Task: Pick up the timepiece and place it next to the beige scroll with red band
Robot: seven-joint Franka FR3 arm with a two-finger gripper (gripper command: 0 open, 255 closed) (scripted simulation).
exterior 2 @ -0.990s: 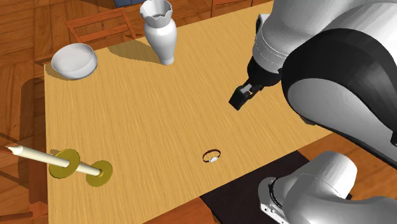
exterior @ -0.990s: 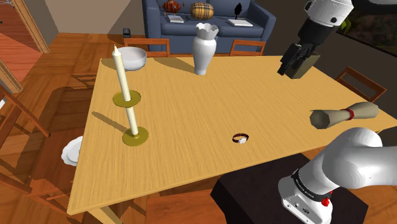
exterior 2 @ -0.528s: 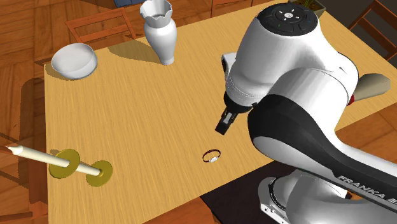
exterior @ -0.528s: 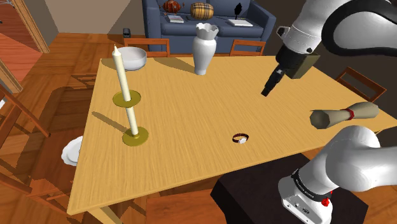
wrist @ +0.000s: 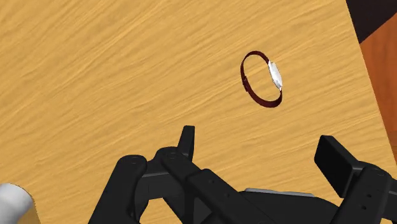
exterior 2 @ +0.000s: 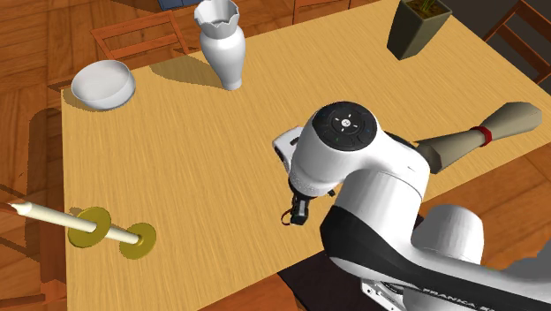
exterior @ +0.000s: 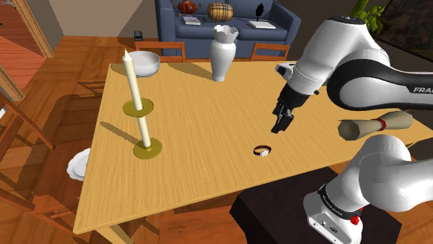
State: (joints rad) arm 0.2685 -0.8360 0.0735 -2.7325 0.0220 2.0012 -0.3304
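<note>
The timepiece is a small wristwatch (exterior: 262, 150) with a dark red band and a silver face, lying on the wooden table (exterior: 194, 138) near its front edge. My gripper (exterior: 281, 125) hangs a little above the table, just behind the watch and slightly to its right in the shoulder view, fingers open and holding nothing. In the wrist view the watch (wrist: 262, 79) lies ahead of the spread fingertips (wrist: 186, 137). The arm partly hides the watch (exterior 2: 289, 217) in the second exterior view. The beige scroll (exterior: 375, 125) with a red band lies at the table's right edge.
A tall candlestick (exterior: 139, 104) with brass discs stands at the shoulder view's left. A white vase (exterior: 223, 52) and a white bowl (exterior: 144, 62) sit at the far edge. A potted plant (exterior 2: 417, 25) stands at the far right corner. Chairs ring the table.
The arm has swung down and toward the shoulder view's left, from high over the table's far right to just above the table beside the watch. The watch and scroll stayed still.
</note>
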